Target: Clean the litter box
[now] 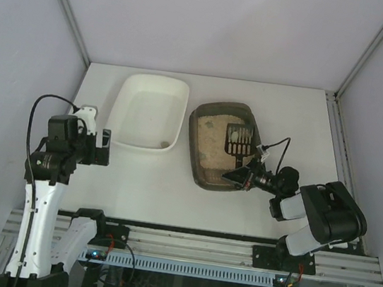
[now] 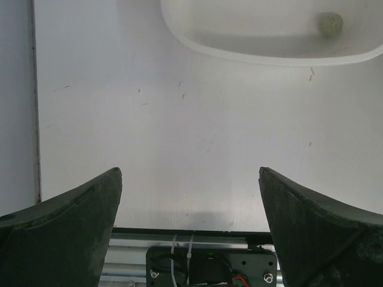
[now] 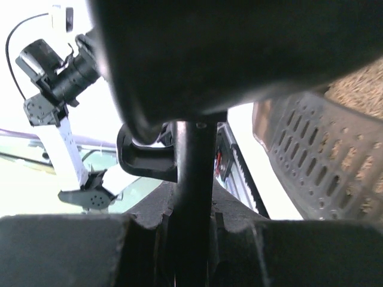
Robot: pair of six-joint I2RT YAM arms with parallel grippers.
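A white table (image 1: pixel 279 127), walled in on three sides by pale grey panels, carries two trays just beside each other at its far middle. The litter box (image 1: pixel 205 182) is the right one of the pair, dark grey-brown with sandy litter inside. Its long axis runs from the near edge toward the back wall, leaning a little to the left at the far end. The white tray (image 1: pixel 134 145) lies to its left.

The right gripper (image 1: pixel 241 175) sits over the near right corner of the litter box, clamped on the handle (image 3: pixel 191 197) of a black slotted scoop (image 1: pixel 238 139). The handle runs away from the gripper roughly along the box's long axis. The scoop's head lies over the litter in the far right part of the box. A small pale clump (image 1: pixel 210 125) shows in the far left part, to the left of the scoop head and a little apart from it.

The left gripper (image 1: pixel 104 147) hangs over bare table near the white tray's near left corner. Its jaws are spread wide and hold nothing. A greenish lump (image 2: pixel 329 23) already rests in the white tray.

The right arm is clearly the nearer one and has the tool. The next move probably turns on swinging the scoop head leftward across the box's short axis to reach the clump. The white tray lies further along that same direction.
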